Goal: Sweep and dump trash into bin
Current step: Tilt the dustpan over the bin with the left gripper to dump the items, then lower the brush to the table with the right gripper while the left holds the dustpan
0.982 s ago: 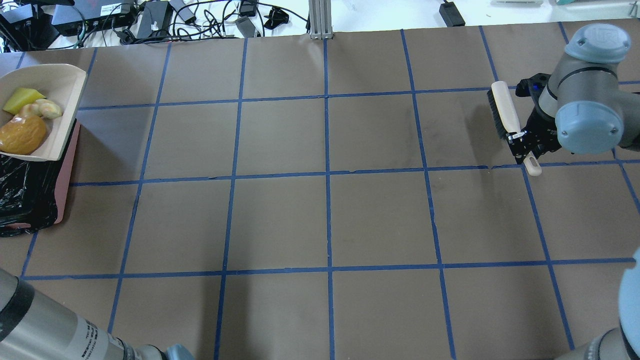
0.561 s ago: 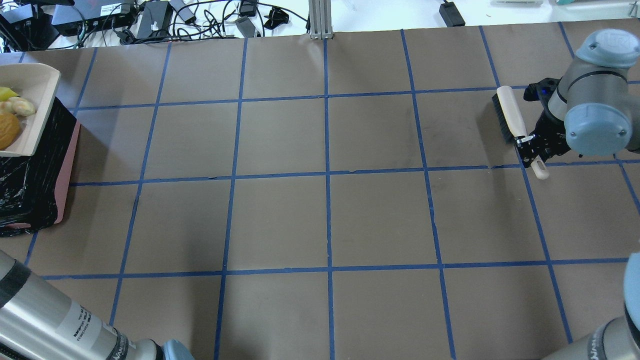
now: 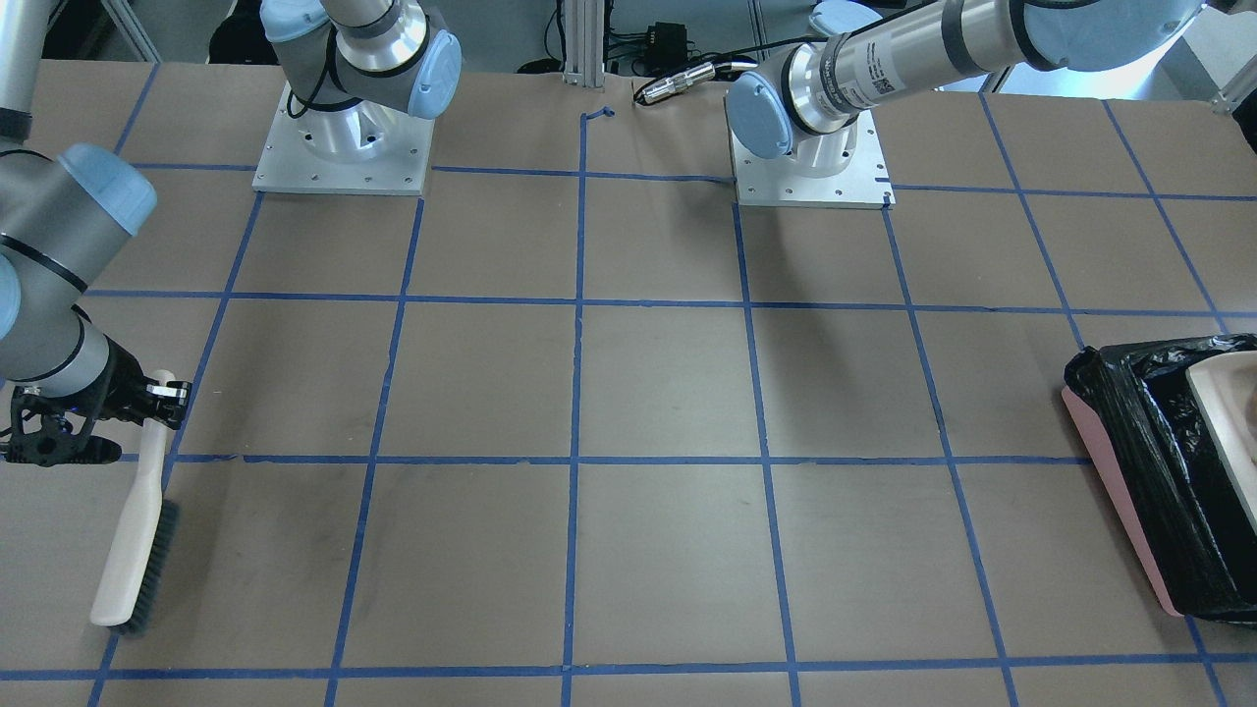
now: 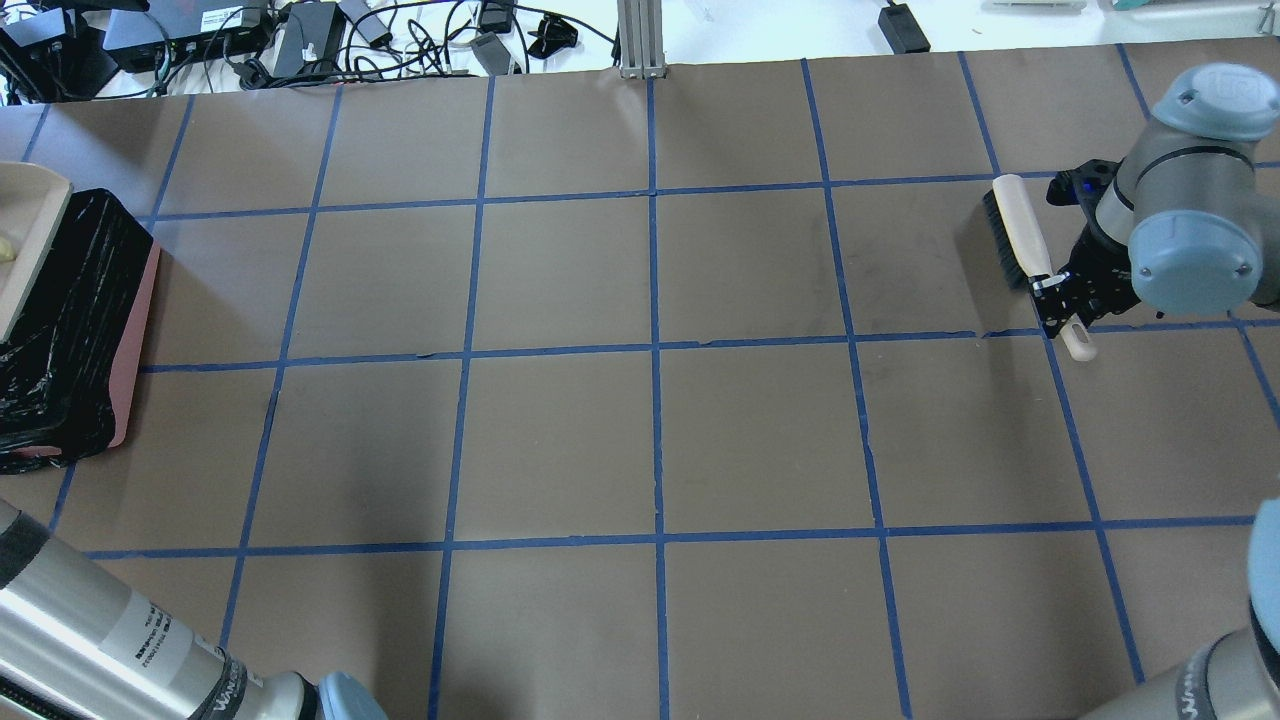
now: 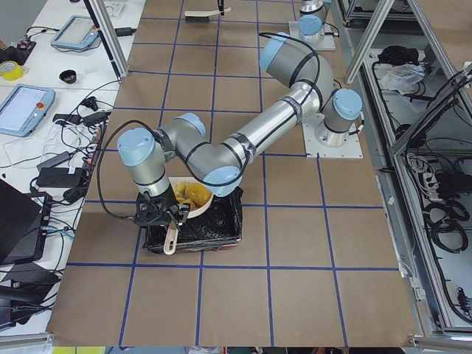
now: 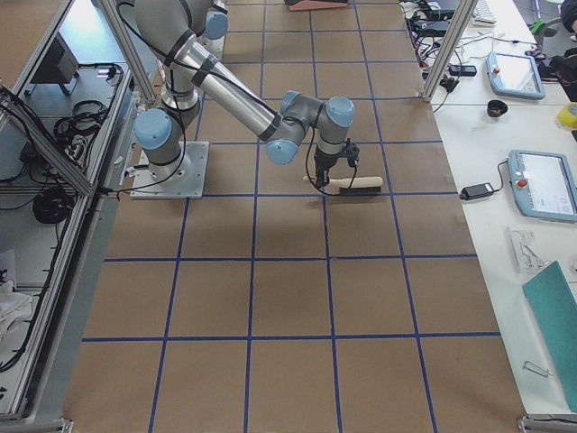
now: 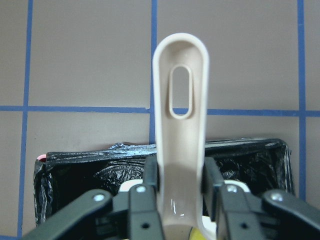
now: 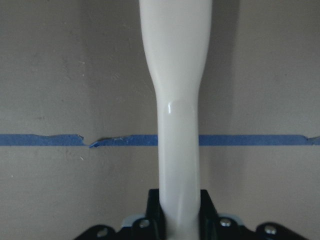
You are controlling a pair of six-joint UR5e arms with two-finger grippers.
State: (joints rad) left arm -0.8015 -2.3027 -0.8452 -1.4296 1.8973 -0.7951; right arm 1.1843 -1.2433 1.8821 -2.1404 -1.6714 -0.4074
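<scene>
My left gripper (image 7: 181,176) is shut on the handle of a beige dustpan (image 7: 180,120), which hangs over the bin (image 5: 223,225), a pink box lined with a black bag. The trash (image 5: 193,194) lies in the pan; from the left side only an orange-yellow lump shows clearly. In the overhead view the bin (image 4: 80,300) is at the left edge with the pan (image 4: 30,235) partly out of frame. At the far right my right gripper (image 4: 1055,290) is shut on the handle of a brush (image 4: 1018,232), whose bristles rest on the table.
Brown paper with a blue tape grid covers the table (image 4: 650,430). Cables and power bricks (image 4: 300,40) lie beyond the far edge, and an aluminium post (image 4: 640,40) stands at the far middle. The two arm bases (image 3: 339,147) sit on the robot's side.
The left arm has carried the dustpan with the trash leftward over the bin, mostly out of the overhead view. The right arm shifted slightly right with the brush.
</scene>
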